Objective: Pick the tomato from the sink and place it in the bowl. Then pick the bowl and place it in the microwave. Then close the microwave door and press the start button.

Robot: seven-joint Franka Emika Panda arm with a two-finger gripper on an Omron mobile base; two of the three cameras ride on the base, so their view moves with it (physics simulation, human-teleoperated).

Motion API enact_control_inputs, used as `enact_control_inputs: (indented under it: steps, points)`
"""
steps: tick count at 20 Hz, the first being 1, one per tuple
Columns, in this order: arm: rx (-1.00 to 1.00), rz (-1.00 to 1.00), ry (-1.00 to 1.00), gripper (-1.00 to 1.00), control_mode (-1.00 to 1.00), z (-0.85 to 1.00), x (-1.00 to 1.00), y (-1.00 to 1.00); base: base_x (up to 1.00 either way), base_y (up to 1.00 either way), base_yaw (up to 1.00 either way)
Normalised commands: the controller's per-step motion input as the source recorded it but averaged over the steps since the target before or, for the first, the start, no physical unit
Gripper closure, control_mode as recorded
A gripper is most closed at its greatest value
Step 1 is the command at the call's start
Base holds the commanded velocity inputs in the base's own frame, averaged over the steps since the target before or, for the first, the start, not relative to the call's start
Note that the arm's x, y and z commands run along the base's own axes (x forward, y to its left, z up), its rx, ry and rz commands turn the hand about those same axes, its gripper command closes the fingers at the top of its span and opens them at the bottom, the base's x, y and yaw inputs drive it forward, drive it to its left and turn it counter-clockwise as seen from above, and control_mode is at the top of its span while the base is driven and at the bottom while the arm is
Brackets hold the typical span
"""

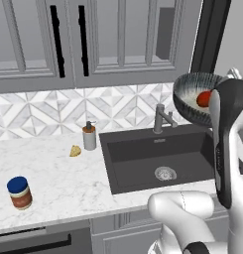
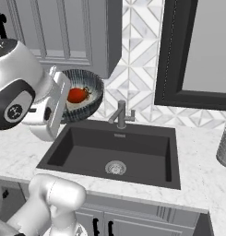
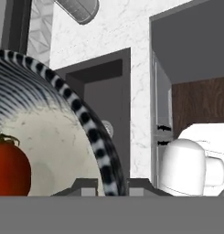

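Claw [image 3: 111,185] clenched on bowl [image 1: 192,101] rim, bowl tilted w/ tomato [image 1: 205,98] inside, up over sink [image 1: 157,158] at 1 o'clock, faucet [image 1: 161,119] beside, jar [image 1: 19,192] & soap bottle [image 1: 89,136] on desk [image 1: 53,178] left view, canister [image 2: 224,143] right view.

The bowl [image 2: 82,94], streaked dark grey-blue outside and pale inside, hangs tilted in the air above the sink [image 2: 116,152], at about eleven o'clock from the drain. The glossy red tomato [image 2: 77,95] lies inside it. The dark grey sink sits recessed in the surface [image 1: 58,173].
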Motion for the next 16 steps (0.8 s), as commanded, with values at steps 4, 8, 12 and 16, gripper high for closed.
enact_control_inputs:
  steps: [4, 8, 12, 16]
  points:
    - [0.01, 0.0, -0.07, 1.0, -1.0, 0.06, -0.63, 0.0, 0.0, 0.0, 0.0]
    - [0.0, -0.02, -0.05, 1.0, -1.0, 0.22, -0.54, 0.0, 0.0, 0.0, 0.0]
    - [0.0, -0.05, -0.02, 1.0, -1.0, 0.58, -0.31, 0.0, 0.0, 0.0, 0.0]
    - [0.0, -0.01, 0.0, 1.0, 1.0, 0.1, -0.06, 0.0, -0.01, 0.0, 0.0]
